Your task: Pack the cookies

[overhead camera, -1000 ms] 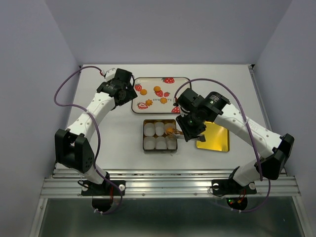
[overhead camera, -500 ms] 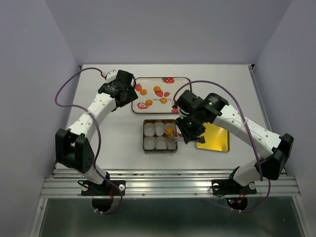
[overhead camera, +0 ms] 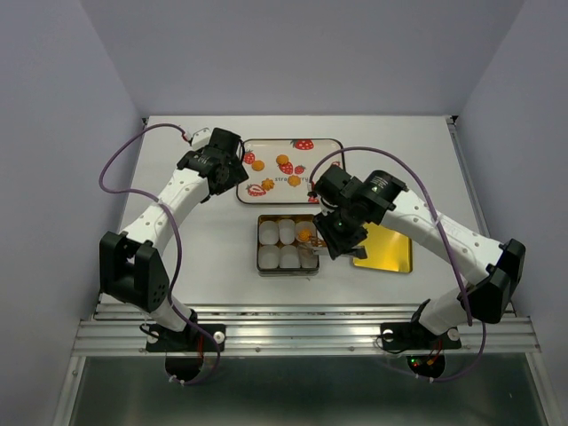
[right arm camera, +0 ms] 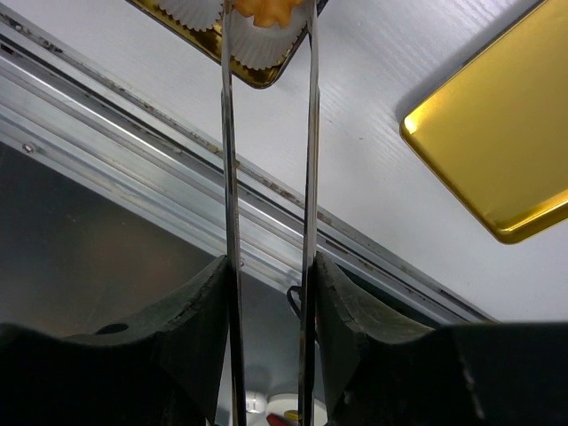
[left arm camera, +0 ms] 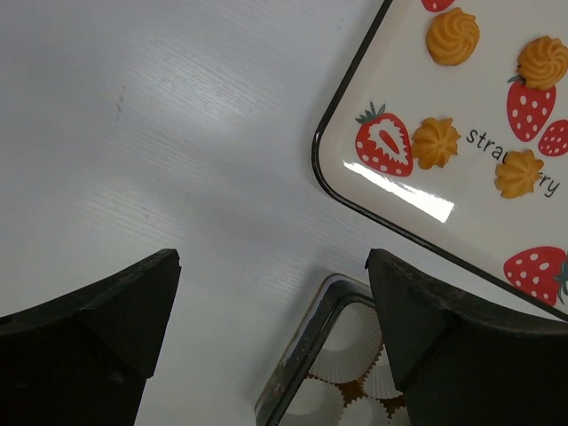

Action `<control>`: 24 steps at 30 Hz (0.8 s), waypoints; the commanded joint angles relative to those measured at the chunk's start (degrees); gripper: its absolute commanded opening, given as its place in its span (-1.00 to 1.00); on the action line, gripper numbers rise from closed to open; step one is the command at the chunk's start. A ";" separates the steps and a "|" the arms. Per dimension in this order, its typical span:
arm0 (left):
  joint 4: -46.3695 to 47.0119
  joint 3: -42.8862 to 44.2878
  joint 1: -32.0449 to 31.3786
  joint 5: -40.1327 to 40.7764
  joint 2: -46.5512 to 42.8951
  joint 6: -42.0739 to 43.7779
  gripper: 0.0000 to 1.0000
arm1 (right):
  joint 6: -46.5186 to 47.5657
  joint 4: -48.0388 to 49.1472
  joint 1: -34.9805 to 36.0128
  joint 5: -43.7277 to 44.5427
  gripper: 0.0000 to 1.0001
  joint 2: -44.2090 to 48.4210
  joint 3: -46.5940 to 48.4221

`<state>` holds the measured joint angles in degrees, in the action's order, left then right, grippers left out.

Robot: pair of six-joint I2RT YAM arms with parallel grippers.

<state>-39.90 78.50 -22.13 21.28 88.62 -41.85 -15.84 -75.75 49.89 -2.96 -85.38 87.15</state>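
Note:
Several cookies [left arm camera: 435, 142] lie on the strawberry tray [left arm camera: 330, 173], also seen from above as orange cookies [overhead camera: 282, 161] on that tray [overhead camera: 266, 142]. My left gripper [left arm camera: 271, 266] hangs open over bare table between the tray and the tin [left arm camera: 311, 355]; from above the left gripper [overhead camera: 238, 173] is at the tray's left end. My right gripper [right arm camera: 271, 266] is shut on metal tongs [right arm camera: 229, 133]. One cookie [right arm camera: 264, 11] sits between the tong tips in a white paper cup [right arm camera: 262, 49]. From above that cookie [overhead camera: 305, 234] is in the front right cup of the tin [overhead camera: 259, 247], beside the right gripper [overhead camera: 333, 238].
White paper cups [overhead camera: 277, 245] fill the tin. The gold lid [overhead camera: 383, 247] lies on the table right of the tin, and shows as the gold lid [right arm camera: 497, 133] in the right wrist view. The table's near metal rail [overhead camera: 302, 333] runs in front.
My right gripper has shifted a little toward the tin with the tongs, and the cookie stays at the front right cup. The left arm has barely moved.

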 commanded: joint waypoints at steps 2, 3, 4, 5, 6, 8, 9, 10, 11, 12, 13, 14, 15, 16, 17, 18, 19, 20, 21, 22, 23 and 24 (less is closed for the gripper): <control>0.00 -0.45 -0.37 1.92 -2.84 0.18 0.98 | 0.54 2.88 0.38 1.64 -0.08 1.10 -0.41; -0.09 -0.37 -0.28 2.01 -2.84 0.18 0.98 | 0.54 2.88 0.38 1.64 -0.07 1.01 -0.23; -0.18 -0.36 -0.37 2.01 -2.75 0.27 0.98 | 0.63 2.88 0.38 1.73 -0.07 1.01 -0.23; -0.09 -0.45 -0.37 1.93 -2.75 0.27 0.98 | 0.63 2.97 0.38 1.73 -0.06 1.01 -0.23; -0.18 -0.37 -0.37 2.01 -2.66 0.27 0.98 | 0.63 2.97 0.38 1.73 -0.06 1.01 -0.23; -0.09 -0.36 -0.37 1.93 -2.49 0.27 0.98 | 0.72 3.06 0.91 1.38 -0.06 1.18 -0.32; -0.18 -0.28 -0.37 1.93 -2.49 0.36 0.98 | 0.72 3.15 0.91 1.29 -0.06 1.18 -0.41; -0.18 -0.28 -0.37 2.01 -2.49 0.36 0.98 | 0.81 3.15 0.91 1.03 -0.06 1.18 -0.49; -0.27 -0.28 -0.28 2.01 -2.49 0.36 0.98 | 0.89 3.15 0.91 0.85 -0.06 1.18 -0.41; -0.27 -0.28 -0.28 2.01 -2.49 0.36 0.98 | 0.89 3.15 0.91 0.77 -0.06 1.10 -0.49; -0.18 -0.28 -0.37 2.19 -2.49 0.45 0.98 | 0.81 3.15 0.91 0.94 -0.06 1.10 -0.58; -0.27 -0.36 -0.37 2.28 -2.57 0.45 0.98 | 0.72 3.06 0.91 0.94 -0.06 1.10 -0.50; -0.35 -0.45 -0.28 2.19 -2.57 0.45 0.98 | 0.72 2.97 0.91 1.03 -0.06 1.10 -0.58; -0.27 -0.45 -0.28 2.28 -2.66 0.45 0.98 | 0.63 2.97 0.91 1.03 -0.06 1.27 -0.58; -0.44 -0.45 -0.37 2.28 -2.75 0.36 0.98 | 0.63 2.97 0.91 1.20 -0.06 1.19 -0.50; -0.53 -0.37 -0.37 2.28 -2.75 0.36 0.98 | 0.54 2.97 0.91 1.38 -0.06 1.36 -0.41; -0.62 -0.28 -0.37 2.36 -2.75 0.36 0.98 | 0.63 2.88 0.91 1.73 -0.06 1.36 -0.32; -0.62 -0.28 -0.37 2.45 -2.84 0.45 0.98 | 0.54 2.88 0.91 1.91 -0.06 1.36 -0.14; -0.62 -0.28 -0.37 2.45 -2.84 0.45 0.98 | 0.63 2.80 0.91 1.99 -0.06 1.10 0.21; -0.62 -0.10 -0.28 2.54 -2.84 0.45 0.98 | 0.72 2.80 0.91 2.17 -0.06 1.10 0.47; -0.70 -0.10 -0.37 2.45 -2.75 0.45 0.98 | 0.81 2.80 0.91 2.52 -0.07 0.92 0.73; -0.79 0.16 -0.37 2.37 -2.75 0.45 0.98 | 0.89 2.80 0.91 2.70 -0.07 0.83 1.00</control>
<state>-40.07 78.37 -22.13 21.78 88.58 -41.82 -15.81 -74.50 50.33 -1.78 -85.38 86.52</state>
